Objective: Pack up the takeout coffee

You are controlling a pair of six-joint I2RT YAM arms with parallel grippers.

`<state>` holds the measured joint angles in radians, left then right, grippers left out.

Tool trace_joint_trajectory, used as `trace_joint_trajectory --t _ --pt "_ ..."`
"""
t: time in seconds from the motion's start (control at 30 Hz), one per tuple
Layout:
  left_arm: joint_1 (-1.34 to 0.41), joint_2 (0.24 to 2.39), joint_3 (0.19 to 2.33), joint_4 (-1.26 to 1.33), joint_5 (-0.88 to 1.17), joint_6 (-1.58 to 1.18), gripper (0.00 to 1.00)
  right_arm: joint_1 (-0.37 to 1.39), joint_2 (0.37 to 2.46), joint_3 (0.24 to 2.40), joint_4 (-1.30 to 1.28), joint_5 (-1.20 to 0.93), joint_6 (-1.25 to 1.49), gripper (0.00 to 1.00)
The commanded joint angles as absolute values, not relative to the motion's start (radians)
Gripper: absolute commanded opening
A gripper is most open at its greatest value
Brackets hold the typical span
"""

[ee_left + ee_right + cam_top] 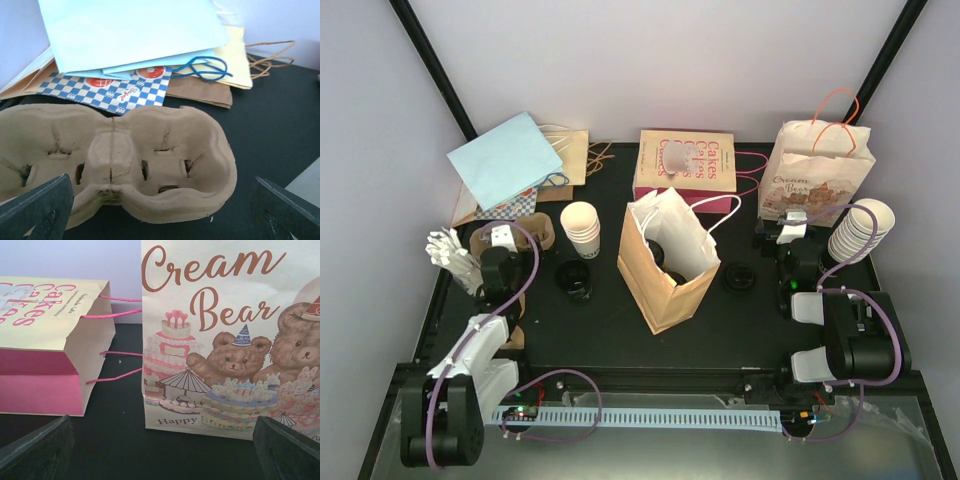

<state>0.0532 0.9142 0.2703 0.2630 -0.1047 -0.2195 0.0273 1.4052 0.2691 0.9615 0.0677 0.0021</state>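
The takeout coffee [654,250] appears as two dark round lids inside the upright brown paper bag [665,295], well apart from both pincers. The left pincer [161,187] is spread and empty, reaching low over the pulp cup carrier [150,160]. The right pincer [162,425] is spread and empty, level and facing the Cream Bear bag [225,340].

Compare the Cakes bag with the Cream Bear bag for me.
The Cakes bag lies flat on the table; the Cream Bear bag stands upright. The Cakes bag carries lettering and a cupcake picture; the Cream Bear bag adds pictures of bears and cakes. The Cakes bag has pink handles, the Cream Bear bag orange handles. Both are cream paper bags at the back.
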Motion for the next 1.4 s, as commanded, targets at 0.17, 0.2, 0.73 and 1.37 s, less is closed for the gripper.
trace_joint_trajectory --t 0.17,0.2,0.73,1.37 --pt "0.057 1.054 0.231 0.659 -0.029 -0.153 0.99 0.020 1.401 0.285 1.014 0.067 0.008 1.00" --pt "0.058 1.070 0.230 0.687 -0.030 -0.140 0.99 0.021 1.401 0.285 1.014 0.066 0.008 1.00" --pt "0.058 1.313 0.310 0.899 0.044 -0.014 0.99 0.022 1.400 0.285 1.014 0.066 0.008 1.00" --pt "0.010 1.391 0.308 0.947 0.100 0.066 0.99 0.021 1.401 0.285 1.014 0.066 0.008 1.00"
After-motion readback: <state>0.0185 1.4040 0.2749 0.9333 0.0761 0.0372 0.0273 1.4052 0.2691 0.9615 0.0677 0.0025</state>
